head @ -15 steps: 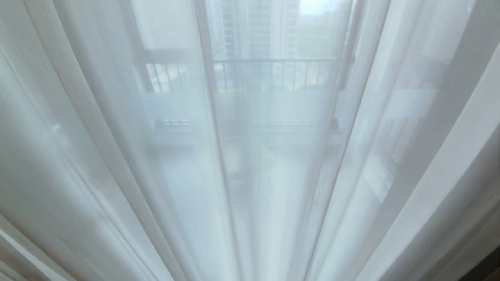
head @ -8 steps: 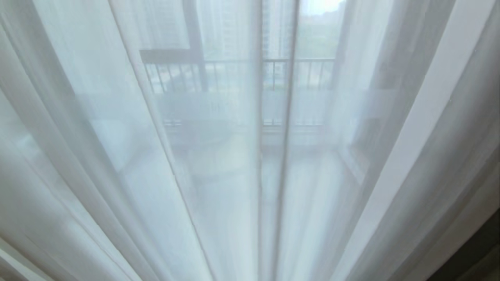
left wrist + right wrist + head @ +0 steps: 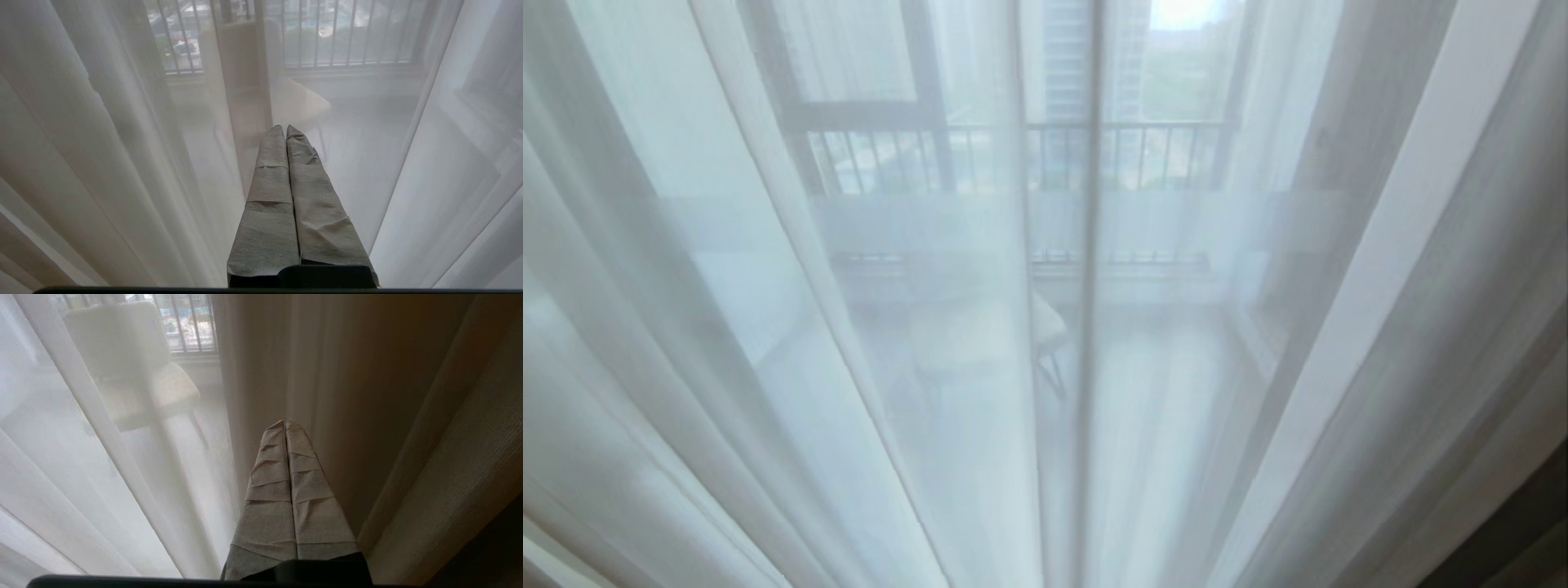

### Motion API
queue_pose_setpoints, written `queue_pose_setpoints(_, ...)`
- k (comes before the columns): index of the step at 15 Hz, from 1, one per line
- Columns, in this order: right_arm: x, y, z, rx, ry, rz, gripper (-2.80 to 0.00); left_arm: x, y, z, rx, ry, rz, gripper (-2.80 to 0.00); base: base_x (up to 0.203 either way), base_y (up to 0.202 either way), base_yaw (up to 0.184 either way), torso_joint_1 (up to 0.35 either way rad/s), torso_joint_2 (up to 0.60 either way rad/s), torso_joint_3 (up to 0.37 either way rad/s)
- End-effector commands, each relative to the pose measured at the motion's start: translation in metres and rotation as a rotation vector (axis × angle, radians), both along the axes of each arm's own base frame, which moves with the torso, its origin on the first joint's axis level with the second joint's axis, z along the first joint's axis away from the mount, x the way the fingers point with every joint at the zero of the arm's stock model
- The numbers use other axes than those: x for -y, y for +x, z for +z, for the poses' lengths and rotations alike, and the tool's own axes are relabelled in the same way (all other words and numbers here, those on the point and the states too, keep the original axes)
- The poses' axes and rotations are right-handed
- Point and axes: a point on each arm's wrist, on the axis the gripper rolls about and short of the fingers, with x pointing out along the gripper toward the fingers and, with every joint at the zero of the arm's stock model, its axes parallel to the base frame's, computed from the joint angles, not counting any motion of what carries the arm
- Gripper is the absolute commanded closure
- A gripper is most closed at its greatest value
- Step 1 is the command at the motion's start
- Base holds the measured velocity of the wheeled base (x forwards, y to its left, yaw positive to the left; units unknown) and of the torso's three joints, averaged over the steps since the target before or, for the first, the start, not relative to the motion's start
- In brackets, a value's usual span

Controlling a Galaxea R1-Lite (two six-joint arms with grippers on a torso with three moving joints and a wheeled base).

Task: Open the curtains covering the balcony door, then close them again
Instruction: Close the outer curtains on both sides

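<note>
The curtains (image 3: 768,343) fill the head view as sheer white folds, with a thicker beige layer (image 3: 1494,310) at the right. Behind the sheer, the balcony door shows only dimly, crossed by a pale horizontal band (image 3: 1168,222). Neither gripper appears in the head view. In the left wrist view my left gripper (image 3: 284,127) is shut and empty, its tape-wrapped fingers pointing at the sheer curtain (image 3: 102,155). My right gripper (image 3: 284,422) is also shut and empty. It points at the line where the sheer fabric (image 3: 81,465) meets the beige layer (image 3: 449,477).
Through the sheer I see a balcony railing (image 3: 1127,155), dark window frame bars (image 3: 929,90) and a pale chair (image 3: 988,343); the chair (image 3: 135,375) also appears in the right wrist view. A dark strip of floor (image 3: 1531,531) lies at the lower right.
The background in the head view has not shifted, so the camera has hardly moved. The curtain folds now sit differently across the picture, and the chair behind the sheer has come into sight.
</note>
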Motion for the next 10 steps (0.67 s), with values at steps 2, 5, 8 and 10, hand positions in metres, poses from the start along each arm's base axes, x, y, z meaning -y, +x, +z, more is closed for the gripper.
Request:
queue_pose_setpoints(2, 0.0000, -0.0001, 0.0002, 0.002, 0.000, 0.000, 0.00, 0.0000, -0.0001, 0.0001, 0.003, 0.001, 0.001, 0.00, 0.000, 0.000, 0.000, 0.000, 0.00, 0.000)
queue_pose_setpoints(5, 0.0000, 0.0000, 0.0000, 0.001, 0.000, 0.000, 0.00, 0.0000, -0.0001, 0.0001, 0.003, 0.000, 0.000, 0.00, 0.000, 0.000, 0.000, 0.000, 0.00, 0.000)
queue_pose_setpoints(8, 0.0000, 0.0000, -0.0001, 0.001, 0.000, 0.000, 0.00, 0.0000, -0.0001, 0.0001, 0.003, 0.001, 0.001, 0.00, 0.000, 0.000, 0.000, 0.000, 0.00, 0.000)
queue_pose_setpoints(10, 0.0000, -0.0001, 0.0002, 0.002, 0.000, 0.000, 0.00, 0.0000, -0.0001, 0.0001, 0.003, 0.001, 0.001, 0.00, 0.000, 0.000, 0.000, 0.000, 0.00, 0.000)
